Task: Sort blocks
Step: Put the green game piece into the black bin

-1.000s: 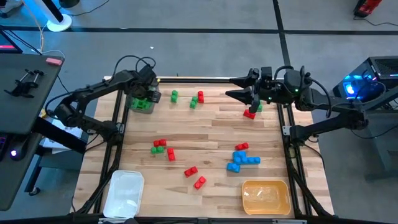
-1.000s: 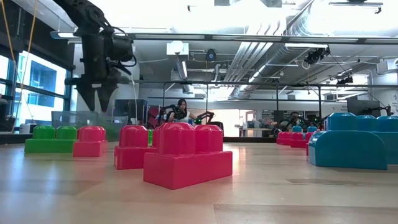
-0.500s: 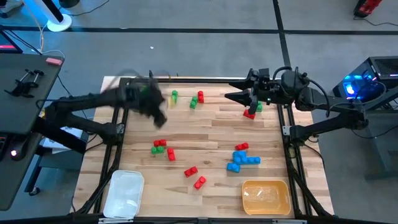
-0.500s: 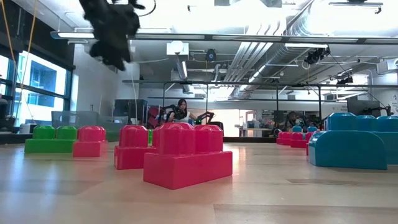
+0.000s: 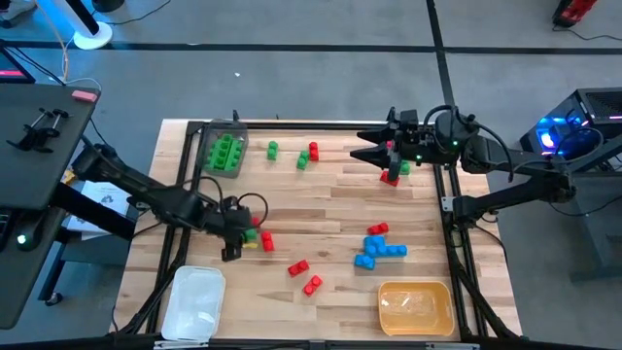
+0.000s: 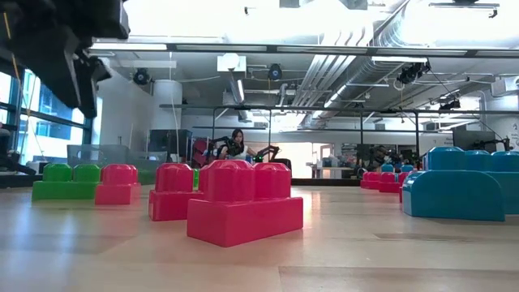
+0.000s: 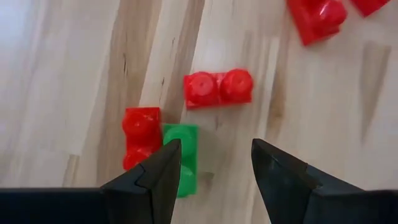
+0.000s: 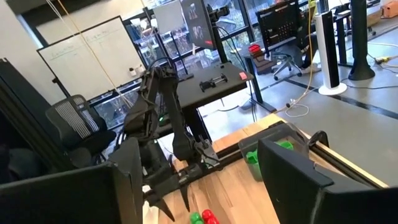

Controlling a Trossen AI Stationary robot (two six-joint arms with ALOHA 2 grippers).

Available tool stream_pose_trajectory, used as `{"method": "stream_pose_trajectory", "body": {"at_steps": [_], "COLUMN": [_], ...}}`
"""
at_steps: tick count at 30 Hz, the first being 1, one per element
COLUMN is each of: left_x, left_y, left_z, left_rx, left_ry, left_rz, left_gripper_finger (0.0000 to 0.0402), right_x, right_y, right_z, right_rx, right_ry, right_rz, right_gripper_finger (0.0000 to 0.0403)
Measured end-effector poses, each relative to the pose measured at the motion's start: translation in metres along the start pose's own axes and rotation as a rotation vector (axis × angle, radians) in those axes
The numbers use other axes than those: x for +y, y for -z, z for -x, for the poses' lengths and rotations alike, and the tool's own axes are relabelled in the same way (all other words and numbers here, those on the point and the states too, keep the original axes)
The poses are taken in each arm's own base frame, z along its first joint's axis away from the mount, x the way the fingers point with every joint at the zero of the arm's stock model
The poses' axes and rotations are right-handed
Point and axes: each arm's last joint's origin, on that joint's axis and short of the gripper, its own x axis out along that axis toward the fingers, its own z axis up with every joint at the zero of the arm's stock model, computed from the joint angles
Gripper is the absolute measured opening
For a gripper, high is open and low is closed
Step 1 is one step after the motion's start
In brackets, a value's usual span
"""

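I have the left end effector [image 5: 231, 255] low over the wooden bench [image 5: 330, 209], at its left-centre, its two dark fingers [image 7: 155, 180] standing apart with nothing between them. Through the left wrist camera I look down on three small plastic bricks lying just ahead of the fingertips: a red two-stud brick [image 7: 218, 88] whose long axis runs across the wood grain, a second red two-stud brick [image 7: 140, 137] whose long axis runs along the grain, and a green two-stud brick [image 7: 182, 155] touching that second one side by side, parallel to it and partly hidden by one finger. From above, this same little red and green cluster [image 5: 255, 231] sits just beside the end effector.

The right end effector [image 5: 358, 152] hangs at the far right of the bench, pointing toward the bench's middle, its fingers [image 8: 283, 168] spread wide and empty. A red brick [image 5: 391, 178] and a green one [image 5: 403, 169] lie beneath that arm.

Elsewhere I see green bricks [image 5: 224, 153] piled in the grey tray [image 5: 206, 148] at the far left corner, loose green [image 5: 272, 150] and red [image 5: 313, 151] bricks near it, two red bricks [image 5: 305, 276] lying at a slant toward the near edge, and a blue cluster [image 5: 379, 251] at right-centre with its long axis across the bench. A white tray [image 5: 194, 303] and a yellow tray [image 5: 416, 307] stand at the near edge.
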Motion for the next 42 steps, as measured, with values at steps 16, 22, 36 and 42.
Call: {"method": "stream_pose_trajectory", "body": {"at_steps": [16,22,36,42], "left_x": [0.014,0.018,0.009,0.007], "left_y": [0.026,0.036,0.033,0.031], "left_z": [-0.037,-0.048,-0.078,-0.083], "left_rx": [0.068,0.108,0.154,0.181], "left_ry": [0.004,-0.027,-0.032,-0.051], "left_rz": [0.016,-0.002,-0.056,-0.009], "left_gripper_finger": [0.0183,0.0183,0.0183,0.0179], "right_x": [-0.001,-0.001,-0.001,-0.002], "right_y": [0.003,0.004,0.004,0.005], "right_z": [0.000,0.000,0.000,0.000], "right_rx": [0.033,0.039,0.047,0.049], "right_ry": [0.011,0.014,0.013,0.014], "right_rz": [-0.016,-0.016,-0.026,-0.033], "right_gripper_finger": [0.0209,0.0209,0.0209,0.0209]}}
